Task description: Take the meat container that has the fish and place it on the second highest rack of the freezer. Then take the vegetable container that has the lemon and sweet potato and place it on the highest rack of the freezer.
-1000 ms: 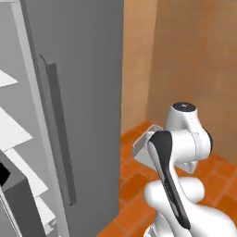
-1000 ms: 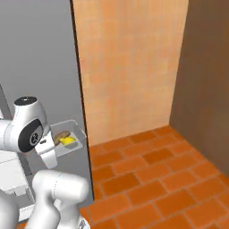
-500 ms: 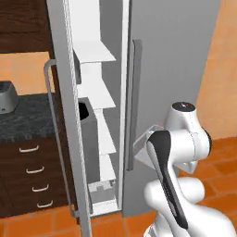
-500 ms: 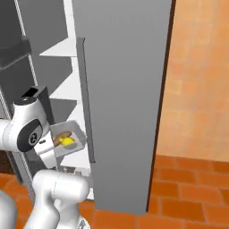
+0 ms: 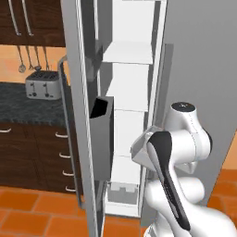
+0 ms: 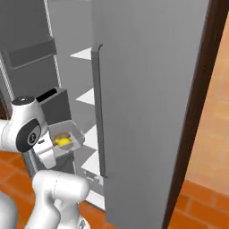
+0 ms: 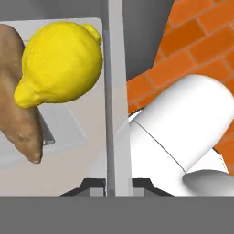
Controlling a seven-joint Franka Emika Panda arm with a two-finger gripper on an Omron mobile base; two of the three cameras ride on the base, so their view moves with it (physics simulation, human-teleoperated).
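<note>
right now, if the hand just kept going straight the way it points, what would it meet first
Probably the brick floor. The hand is shut on the rim of the vegetable container, and the hand view looks past that rim to the floor. Depth is unclear there.

It was a home kitchen: a tall steel freezer [image 5: 194,69] stood open, beside dark wooden cabinets [image 5: 32,152], a toaster [image 5: 43,85] on the dark table [image 5: 18,109], and hanging utensils [image 5: 28,58].

Yellow lemon [image 7: 61,64] touching brown sweet potato [image 7: 16,98] in grey container [image 6: 74,138], open freezer [image 5: 132,92]
</note>
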